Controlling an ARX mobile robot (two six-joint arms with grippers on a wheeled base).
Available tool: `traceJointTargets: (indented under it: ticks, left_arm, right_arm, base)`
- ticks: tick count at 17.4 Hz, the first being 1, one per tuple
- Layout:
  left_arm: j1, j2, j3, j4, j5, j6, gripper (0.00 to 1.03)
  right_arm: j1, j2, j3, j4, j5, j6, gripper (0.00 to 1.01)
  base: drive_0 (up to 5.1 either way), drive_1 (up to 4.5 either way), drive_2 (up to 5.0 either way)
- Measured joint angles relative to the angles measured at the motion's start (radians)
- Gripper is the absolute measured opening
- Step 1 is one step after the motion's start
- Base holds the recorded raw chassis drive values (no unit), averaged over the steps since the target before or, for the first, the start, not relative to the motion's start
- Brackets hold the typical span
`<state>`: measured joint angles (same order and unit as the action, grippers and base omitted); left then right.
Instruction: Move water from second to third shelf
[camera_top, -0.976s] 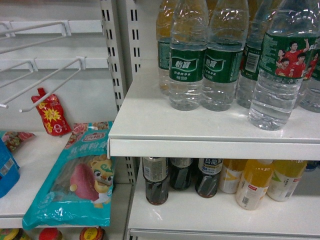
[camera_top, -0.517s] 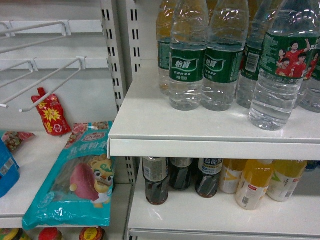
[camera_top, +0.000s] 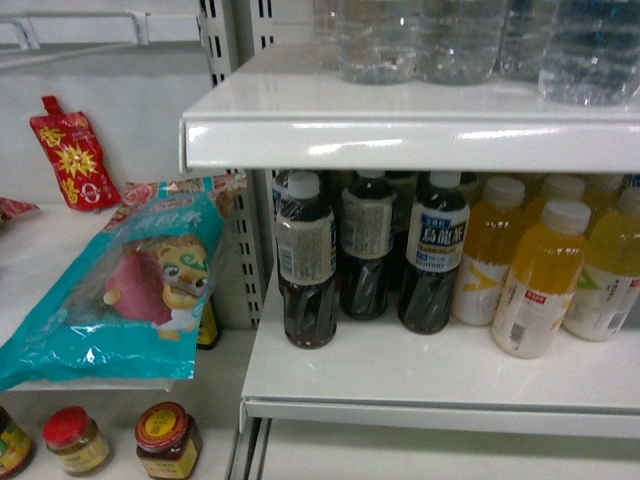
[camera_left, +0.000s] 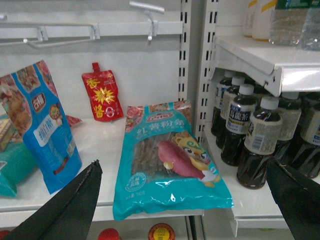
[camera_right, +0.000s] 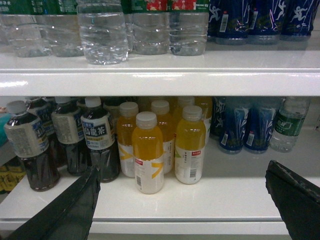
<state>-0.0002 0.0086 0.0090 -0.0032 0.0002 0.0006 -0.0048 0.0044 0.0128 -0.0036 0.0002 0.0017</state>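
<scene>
Several clear ribbed bottles of water (camera_right: 102, 35) stand in a row on the upper white shelf (camera_right: 165, 75); only the lower edges of their green labels show. The head view catches just their bottoms (camera_top: 375, 45) above the shelf lip (camera_top: 400, 140). My right gripper (camera_right: 181, 167) is open and empty, well below the water and facing the front of the lower shelf (camera_right: 200, 200). My left gripper (camera_left: 182, 165) is open and empty too, in front of a teal snack bag (camera_left: 170, 160). Neither gripper shows in the head view.
Dark tea bottles (camera_top: 305, 270) and orange juice bottles (camera_top: 540, 290) fill the lower shelf, with blue bottles (camera_right: 245, 125) and one green-labelled clear bottle (camera_right: 287, 125) further right. On the left bay lie a red pouch (camera_left: 102, 95), a blue bag (camera_left: 42, 120) and jars (camera_top: 165, 440) underneath.
The head view has dropped lower and closer: the water bottles slid up to the frame's top edge and the lower shelf's bottles now fill the middle.
</scene>
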Motion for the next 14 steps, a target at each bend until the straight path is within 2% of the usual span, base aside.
traceJointTargets:
  ticks: [14]
  left_arm:
    - [0.000, 0.000, 0.000, -0.003, 0.000, 0.000, 0.98]
  right_arm:
    - [0.000, 0.000, 0.000, -0.001, 0.000, -0.003, 0.98]
  base:
    - [0.0, 0.00, 0.0]
